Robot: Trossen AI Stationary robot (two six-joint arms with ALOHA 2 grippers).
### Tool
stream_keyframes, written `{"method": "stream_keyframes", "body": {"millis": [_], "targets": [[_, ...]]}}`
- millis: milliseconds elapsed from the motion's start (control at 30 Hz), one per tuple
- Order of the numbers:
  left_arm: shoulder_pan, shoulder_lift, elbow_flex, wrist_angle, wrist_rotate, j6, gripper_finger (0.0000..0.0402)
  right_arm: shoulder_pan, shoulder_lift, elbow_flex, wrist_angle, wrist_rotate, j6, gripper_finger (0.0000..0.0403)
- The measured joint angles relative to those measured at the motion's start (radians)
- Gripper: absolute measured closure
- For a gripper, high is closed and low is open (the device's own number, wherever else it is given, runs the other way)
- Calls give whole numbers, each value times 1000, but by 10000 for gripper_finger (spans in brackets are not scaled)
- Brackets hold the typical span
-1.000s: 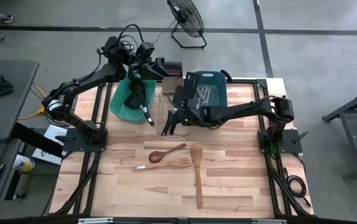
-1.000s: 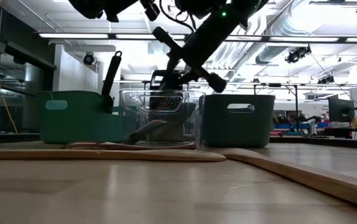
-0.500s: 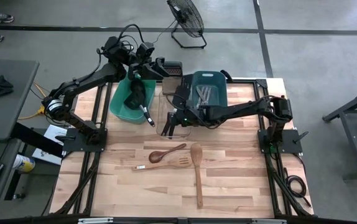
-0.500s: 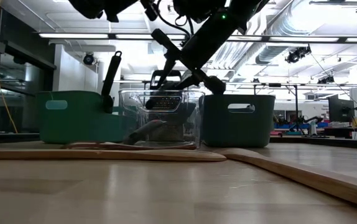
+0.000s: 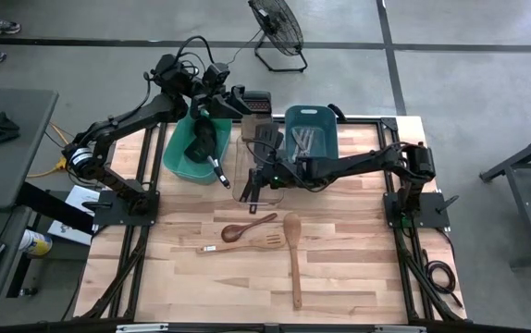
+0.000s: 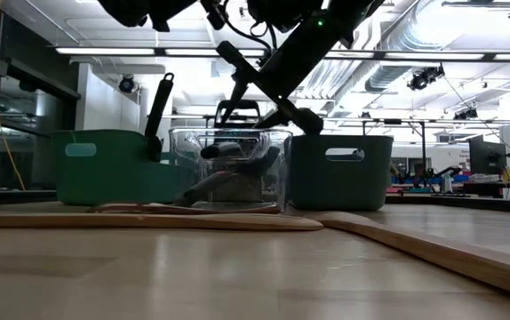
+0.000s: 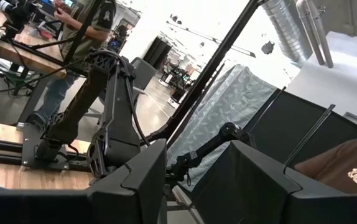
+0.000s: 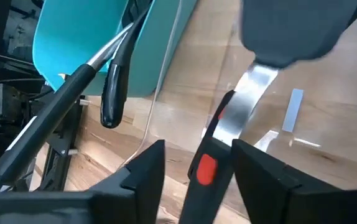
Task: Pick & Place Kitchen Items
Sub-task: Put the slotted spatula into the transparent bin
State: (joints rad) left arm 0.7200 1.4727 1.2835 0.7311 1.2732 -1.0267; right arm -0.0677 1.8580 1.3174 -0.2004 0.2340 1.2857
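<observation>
The pale wooden surface [image 5: 339,277] carries three tubs in a row along its far side. They are a teal plastic tub [image 5: 175,155] on the left, a clear plastic tub [image 6: 268,178] in the middle and a blue plastic tub [image 5: 310,113] on the right. My left arm hangs over the teal tub, and its jaws stand apart with nothing visible between them. My right arm reaches in from the right, with its jaws over the clear tub. They are released, and each finger stands clear of the black-handled turner with the silver shank [image 8: 247,102], which lies tilted inside the clear tub. What is left to fetch lies toward the near side of my right jaws, which are closer to it than my left. The long pale wooden spoon [image 5: 293,254] has its axis running near to far. Beside it the slotted wooden spatula [image 5: 247,243] and the small dark wooden spoon [image 5: 247,227] lie roughly left to right. I judge the small spoon the shortest reach. Silver metal utensils [image 5: 304,141] already sit in the blue tub, and a black plastic handle [image 6: 158,107] stands up out of the teal one. From above my own arm hides only the lower part of the turner. From my wrist its head is a grey blur. What else is in the teal tub I cannot see.
</observation>
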Motion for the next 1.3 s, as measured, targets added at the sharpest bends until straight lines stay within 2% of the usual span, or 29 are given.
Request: {"method": "stream_keyframes", "body": {"millis": [133,233,500,767,900,1133,1300], "targets": [[0,0,0,0,0,0,230,-4,-4,0,-9,-16,-28,186],[0,0,0,0,1,0,230,-11,-15,0,-23,-35,-30,175],[0,0,0,0,27,-3,230,-14,-54,0,-64,-24,-42,179],[0,0,0,0,27,-3,230,-11,-58,0,-49,-63,-58,183],[0,0,0,0,27,-6,230,-11,-64,0,-21,-101,-70,222],[0,0,0,0,27,-6,230,1,-64,0,-22,-135,-129,378],[0,0,0,0,26,-6,230,17,-55,0,-13,-163,-133,399]]}}
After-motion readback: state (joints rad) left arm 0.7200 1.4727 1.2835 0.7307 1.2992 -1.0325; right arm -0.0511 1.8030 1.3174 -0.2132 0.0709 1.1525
